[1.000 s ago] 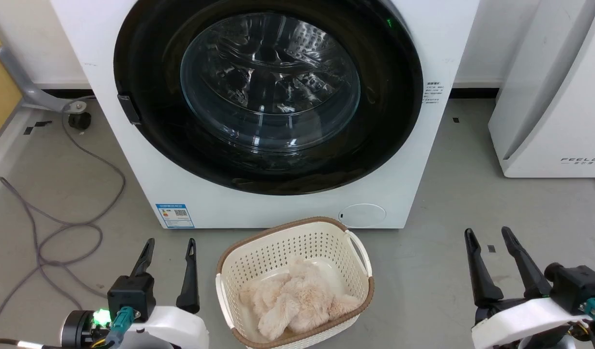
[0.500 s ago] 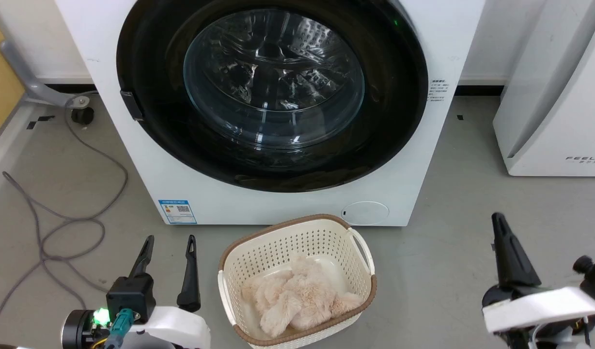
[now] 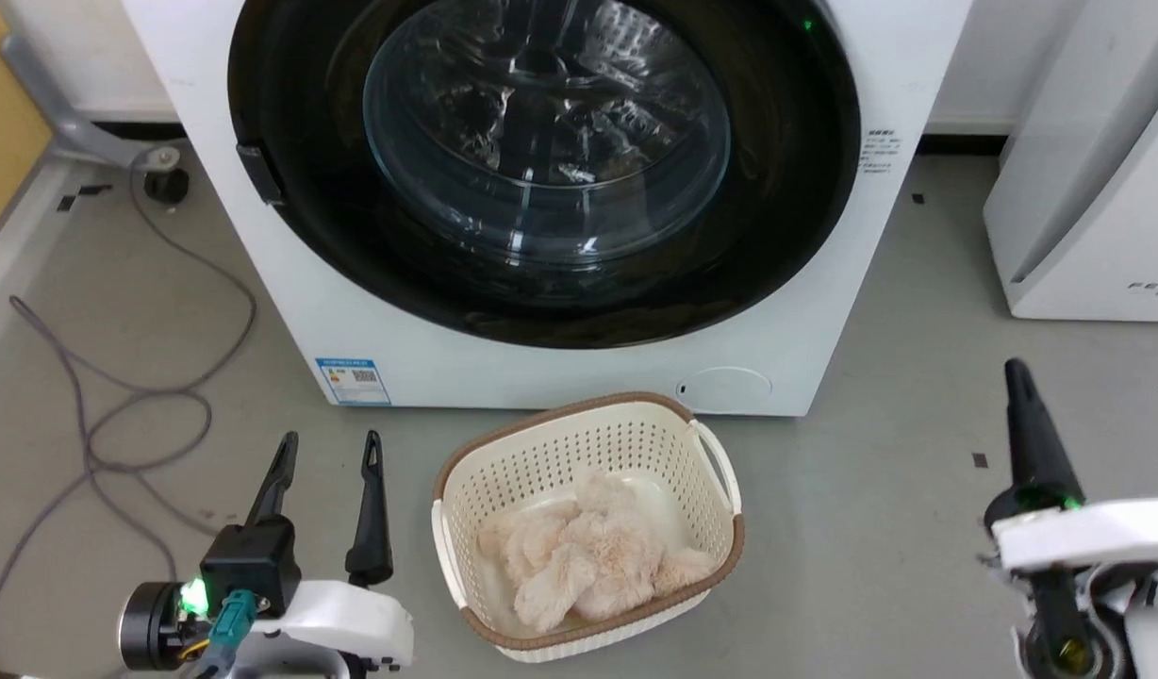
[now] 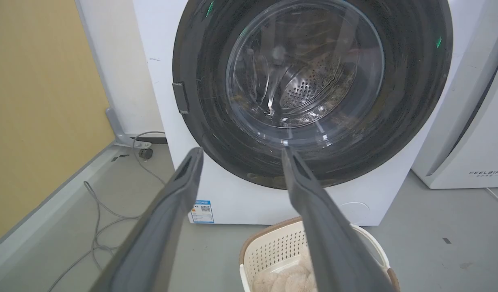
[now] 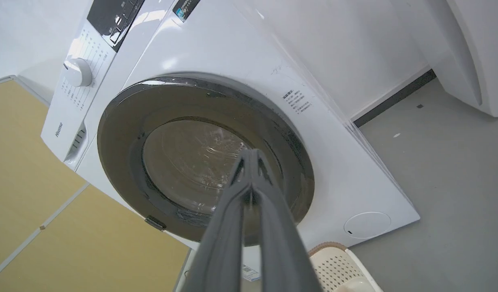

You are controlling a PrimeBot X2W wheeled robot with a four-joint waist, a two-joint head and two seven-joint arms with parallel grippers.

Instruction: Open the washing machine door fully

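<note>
Two grippers, Mika: how do they stand?

Well, Jon, the left gripper (image 3: 331, 438) is released, its fingers (image 4: 174, 202) well apart and with nothing between them. The right gripper (image 3: 1016, 372) is clenched: in its wrist view the tips (image 5: 251, 153) meet, and they grasp nothing.

And where is the washing machine door (image 3: 541, 141)?

It is ahead of both grippers and apart from them, lying flat against the front of the washing machine (image 3: 504, 377). In the left wrist view the door (image 4: 310, 81) shows just beyond the fingertips. In the right wrist view the closed tips point at its glass bowl (image 5: 180, 162).

Something near the grippers?

Between them on the floor sits a cream basket (image 3: 579, 407) with fluffy cloth (image 3: 588, 556) inside. It is just to the right of the left gripper, close before the machine. A grey cable (image 3: 98, 415) lies to the left of that gripper.
</note>
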